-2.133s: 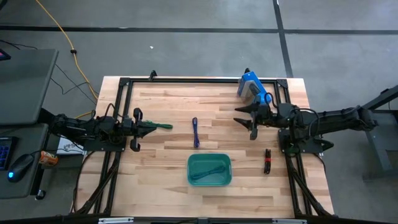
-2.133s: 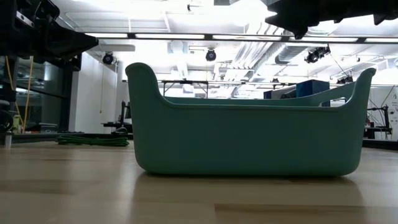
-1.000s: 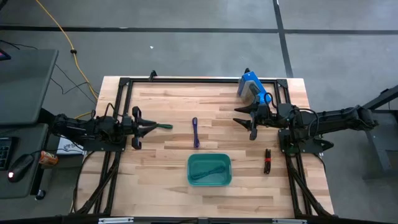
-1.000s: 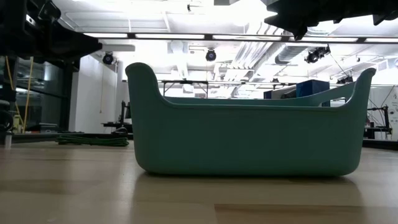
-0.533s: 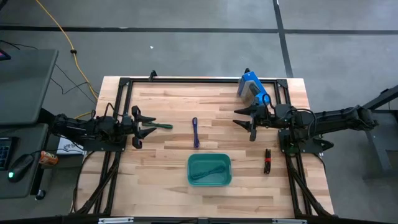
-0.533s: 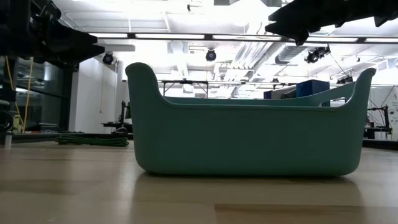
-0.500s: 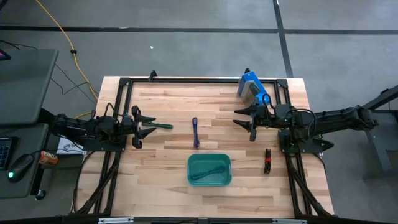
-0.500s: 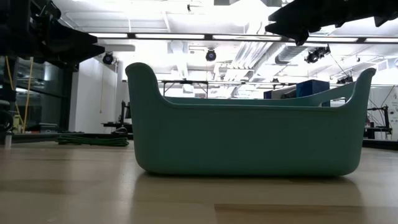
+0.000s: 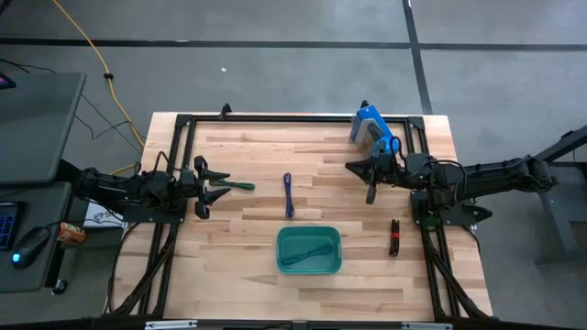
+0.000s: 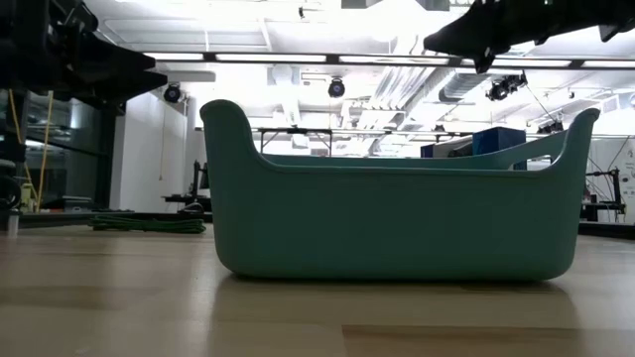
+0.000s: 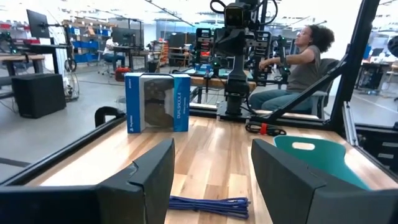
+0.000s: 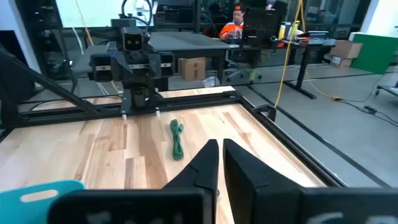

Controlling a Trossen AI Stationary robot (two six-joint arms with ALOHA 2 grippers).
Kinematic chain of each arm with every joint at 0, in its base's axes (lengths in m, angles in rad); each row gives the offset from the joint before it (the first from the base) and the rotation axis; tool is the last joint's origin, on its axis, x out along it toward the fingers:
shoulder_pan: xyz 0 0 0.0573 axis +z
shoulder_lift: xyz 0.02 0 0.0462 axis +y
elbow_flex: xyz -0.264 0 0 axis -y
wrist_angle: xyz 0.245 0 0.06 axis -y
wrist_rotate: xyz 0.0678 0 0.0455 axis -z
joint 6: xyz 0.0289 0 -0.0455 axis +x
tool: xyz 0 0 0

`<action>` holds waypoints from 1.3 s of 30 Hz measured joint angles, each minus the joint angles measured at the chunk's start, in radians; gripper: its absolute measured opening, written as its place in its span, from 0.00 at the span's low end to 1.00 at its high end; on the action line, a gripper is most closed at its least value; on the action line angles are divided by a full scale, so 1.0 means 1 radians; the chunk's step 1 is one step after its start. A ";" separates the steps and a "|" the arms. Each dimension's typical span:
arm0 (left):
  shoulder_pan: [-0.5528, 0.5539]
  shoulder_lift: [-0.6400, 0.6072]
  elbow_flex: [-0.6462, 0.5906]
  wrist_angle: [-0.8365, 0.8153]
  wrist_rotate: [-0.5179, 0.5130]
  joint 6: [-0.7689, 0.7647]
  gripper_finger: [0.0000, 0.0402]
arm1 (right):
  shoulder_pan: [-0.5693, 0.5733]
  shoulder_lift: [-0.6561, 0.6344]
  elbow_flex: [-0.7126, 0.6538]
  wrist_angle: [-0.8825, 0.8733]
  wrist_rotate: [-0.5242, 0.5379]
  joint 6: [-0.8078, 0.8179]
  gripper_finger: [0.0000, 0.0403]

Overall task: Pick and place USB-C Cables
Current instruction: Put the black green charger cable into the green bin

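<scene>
Blue box (image 11: 157, 102) side: "DUALSHOCK 4"; smaller print unreadable.

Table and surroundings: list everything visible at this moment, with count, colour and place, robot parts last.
Green cable: one, green, on the table just ahead of the left gripper.
Purple cable: one, purple-blue, mid-table, above the tub in the high view.
Teal cable: one, teal, inside the tub.
Red-black cable: one, red and black, right side of the table.
Tub: one, teal, near the table's front centre.
Box: one, blue, far right corner.
Table: one, light wood, dark frame around it.
People: several, seated beyond the table.
Left gripper: dark, open, left side.
Right gripper: dark, fingers nearly together, near the box.
</scene>
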 joint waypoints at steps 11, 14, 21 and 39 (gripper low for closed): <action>0.000 0.000 0.000 0.000 0.000 0.023 0.49 | 0.000 0.000 0.000 -0.001 0.002 -0.004 0.00; 0.000 0.000 0.000 0.000 0.000 0.045 0.49 | 0.000 0.000 0.000 -0.001 0.002 -0.002 0.00; 0.000 0.000 0.000 0.050 -0.067 -0.036 0.49 | 0.000 0.000 0.000 -0.001 0.002 -0.002 0.00; 0.031 0.437 0.320 -0.064 -0.459 0.007 0.49 | 0.000 0.000 0.000 0.000 0.002 -0.001 0.00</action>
